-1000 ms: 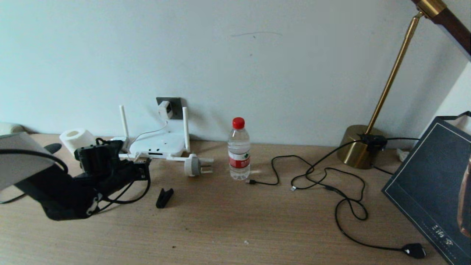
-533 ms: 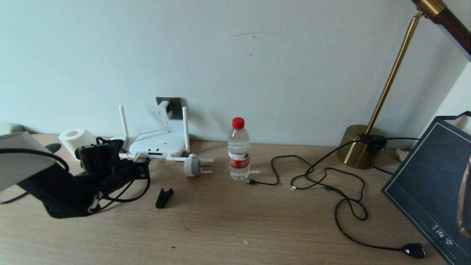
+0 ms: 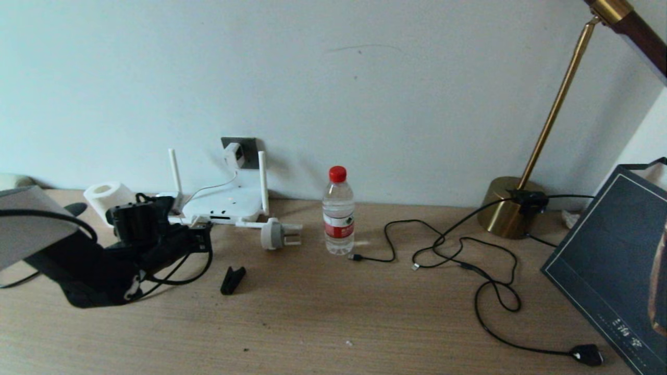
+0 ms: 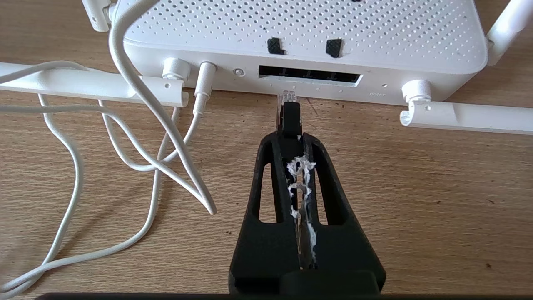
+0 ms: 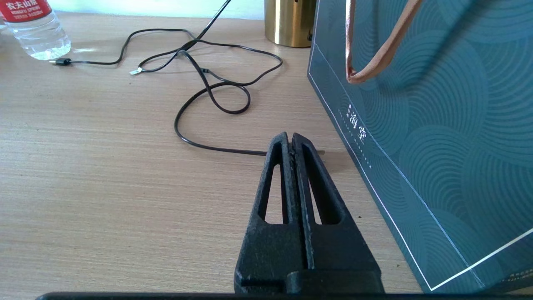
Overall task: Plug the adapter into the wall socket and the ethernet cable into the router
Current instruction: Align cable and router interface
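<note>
The white router (image 3: 224, 204) lies against the wall with its back antennas up and its front ones out flat to the sides, its port slot (image 4: 310, 75) facing my left gripper. The white adapter (image 3: 233, 155) sits in the dark grey wall socket (image 3: 250, 148), and its thin cord runs down to the router. My left gripper (image 4: 291, 139) is shut on the black plug of the ethernet cable (image 4: 290, 114). The plug's clear tip hangs just short of the port slot, low against the router's front edge. In the head view this gripper (image 3: 204, 233) is just left of the router's front. My right gripper (image 5: 290, 139) is shut and empty, low over the table by the bag.
Loose white cords (image 4: 125, 108) lie beside the router. A round white-grey plug (image 3: 279, 234), a black clip (image 3: 232, 280), a water bottle (image 3: 338, 211) and a tissue roll (image 3: 107, 197) stand nearby. Thin black cables (image 3: 458, 250), a brass lamp base (image 3: 508, 208) and a dark bag (image 3: 615, 265) fill the right.
The left arm has shifted by a hair with the plug still in its grip. Nothing else differs.
</note>
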`<state>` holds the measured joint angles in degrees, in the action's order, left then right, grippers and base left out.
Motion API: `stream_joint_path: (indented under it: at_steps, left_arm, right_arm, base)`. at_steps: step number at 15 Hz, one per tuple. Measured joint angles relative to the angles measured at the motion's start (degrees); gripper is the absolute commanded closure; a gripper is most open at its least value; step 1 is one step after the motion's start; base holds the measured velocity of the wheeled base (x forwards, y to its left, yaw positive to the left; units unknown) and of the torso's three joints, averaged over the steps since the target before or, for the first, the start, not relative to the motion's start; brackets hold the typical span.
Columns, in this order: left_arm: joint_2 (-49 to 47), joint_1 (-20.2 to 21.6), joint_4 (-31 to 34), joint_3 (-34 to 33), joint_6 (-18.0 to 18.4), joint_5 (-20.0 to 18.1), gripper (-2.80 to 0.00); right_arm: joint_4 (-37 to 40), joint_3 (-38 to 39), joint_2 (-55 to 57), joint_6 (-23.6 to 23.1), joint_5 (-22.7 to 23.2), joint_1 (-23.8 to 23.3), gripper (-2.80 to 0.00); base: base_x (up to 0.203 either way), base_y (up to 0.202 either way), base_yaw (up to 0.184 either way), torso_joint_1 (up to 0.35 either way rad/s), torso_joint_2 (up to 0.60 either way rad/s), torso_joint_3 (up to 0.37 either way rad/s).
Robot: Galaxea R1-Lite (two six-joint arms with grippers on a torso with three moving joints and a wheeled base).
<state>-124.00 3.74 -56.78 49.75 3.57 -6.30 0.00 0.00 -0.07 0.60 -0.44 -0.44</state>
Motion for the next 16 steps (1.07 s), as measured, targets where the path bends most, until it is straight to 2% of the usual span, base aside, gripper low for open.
stream_joint_path:
  at_steps: [16]
  left_arm:
    - [-0.35, 0.80, 0.05, 1.40, 0.11, -2.19, 0.00]
  right_arm:
    - [0.00, 0.00, 0.00, -0.02, 0.02, 0.00, 0.00]
  base:
    - [0.000, 0.000, 0.000, 0.000, 0.00, 0.000]
